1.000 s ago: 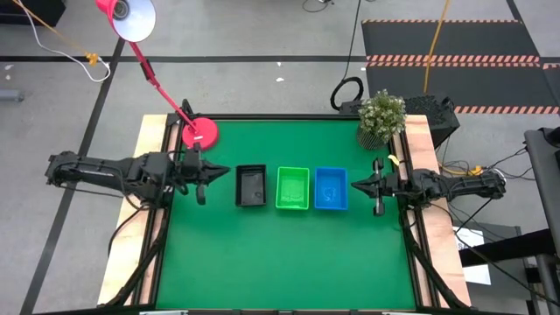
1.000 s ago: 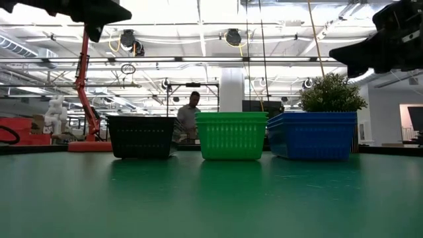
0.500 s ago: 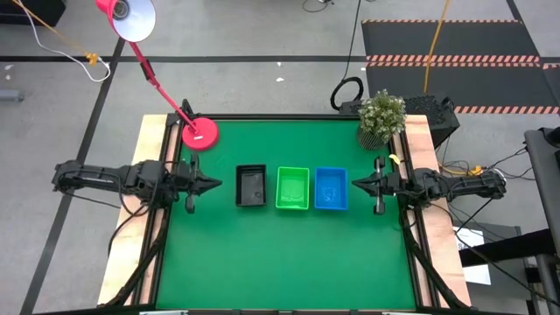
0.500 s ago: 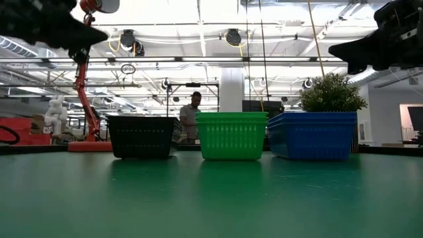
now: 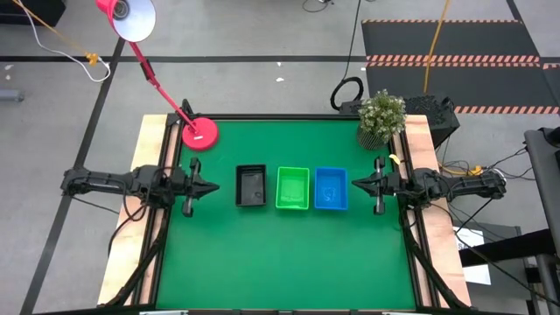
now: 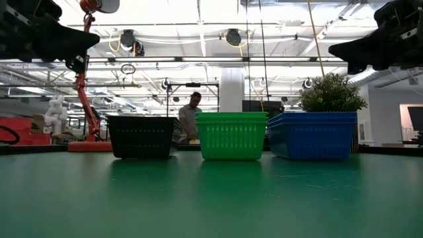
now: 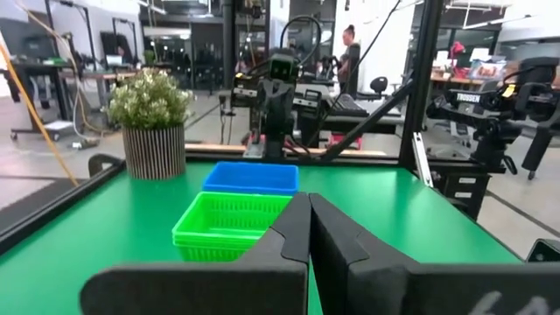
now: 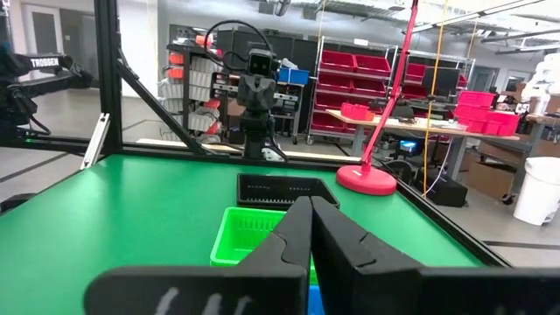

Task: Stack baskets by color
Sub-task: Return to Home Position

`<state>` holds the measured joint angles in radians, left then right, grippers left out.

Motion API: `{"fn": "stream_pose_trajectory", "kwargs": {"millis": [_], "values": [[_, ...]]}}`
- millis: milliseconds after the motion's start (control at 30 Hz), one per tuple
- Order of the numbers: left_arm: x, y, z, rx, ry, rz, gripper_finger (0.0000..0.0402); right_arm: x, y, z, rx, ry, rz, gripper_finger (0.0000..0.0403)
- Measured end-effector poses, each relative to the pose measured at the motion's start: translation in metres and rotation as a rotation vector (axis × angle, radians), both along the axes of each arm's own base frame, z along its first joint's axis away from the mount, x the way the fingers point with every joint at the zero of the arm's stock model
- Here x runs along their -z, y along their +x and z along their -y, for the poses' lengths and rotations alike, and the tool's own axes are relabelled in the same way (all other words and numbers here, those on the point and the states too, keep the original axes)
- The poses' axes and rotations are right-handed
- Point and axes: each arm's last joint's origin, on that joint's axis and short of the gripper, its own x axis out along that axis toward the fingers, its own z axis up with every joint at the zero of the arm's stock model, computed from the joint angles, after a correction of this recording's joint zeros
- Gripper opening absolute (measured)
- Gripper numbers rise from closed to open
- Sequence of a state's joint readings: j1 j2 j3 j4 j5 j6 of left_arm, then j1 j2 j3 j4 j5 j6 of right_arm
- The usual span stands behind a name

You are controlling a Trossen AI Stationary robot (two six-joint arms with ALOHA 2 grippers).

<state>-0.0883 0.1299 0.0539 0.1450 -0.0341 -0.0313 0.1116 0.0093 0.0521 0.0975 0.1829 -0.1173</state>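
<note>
Three stacks of baskets stand in a row at the table's middle: black [image 5: 251,185], bright green [image 5: 292,188], blue [image 5: 331,188], each resting on its bottom. In the low view they show as black [image 6: 141,135], green [image 6: 231,135], blue [image 6: 312,134]. My left gripper [image 5: 215,186] is shut at the table's left edge, above the mat, pointing level toward the black baskets and apart from them. My right gripper [image 5: 353,185] is shut at the right edge, pointing level toward the blue baskets without touching them. Both hold nothing.
A pink lamp base [image 5: 199,133] stands at the far left with its arm rising out over the table's far left corner. A potted plant [image 5: 381,118] stands at the far right corner. Bare green mat [image 5: 280,254] lies on the near side of the baskets.
My left gripper has drawn back toward the table's left edge and sunk lower, away from the black baskets, levelling out and staying shut. The baskets and my right gripper have kept still.
</note>
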Motion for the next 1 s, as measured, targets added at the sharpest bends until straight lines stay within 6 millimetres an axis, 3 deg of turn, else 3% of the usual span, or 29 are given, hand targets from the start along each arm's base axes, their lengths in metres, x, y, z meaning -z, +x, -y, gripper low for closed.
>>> {"fn": "stream_pose_trajectory", "kwargs": {"millis": [567, 1000], "values": [[0.009, -0.007, 0.000, 0.006, 0.106, 0.046, 0.0000, 0.000, 0.000, 0.000, -0.001, 0.000, 0.000, 0.0000], [0.017, -0.006, 0.000, 0.033, 0.080, -0.041, 0.0003, 0.000, 0.000, 0.000, -0.001, 0.000, 0.000, 0.0000]]}}
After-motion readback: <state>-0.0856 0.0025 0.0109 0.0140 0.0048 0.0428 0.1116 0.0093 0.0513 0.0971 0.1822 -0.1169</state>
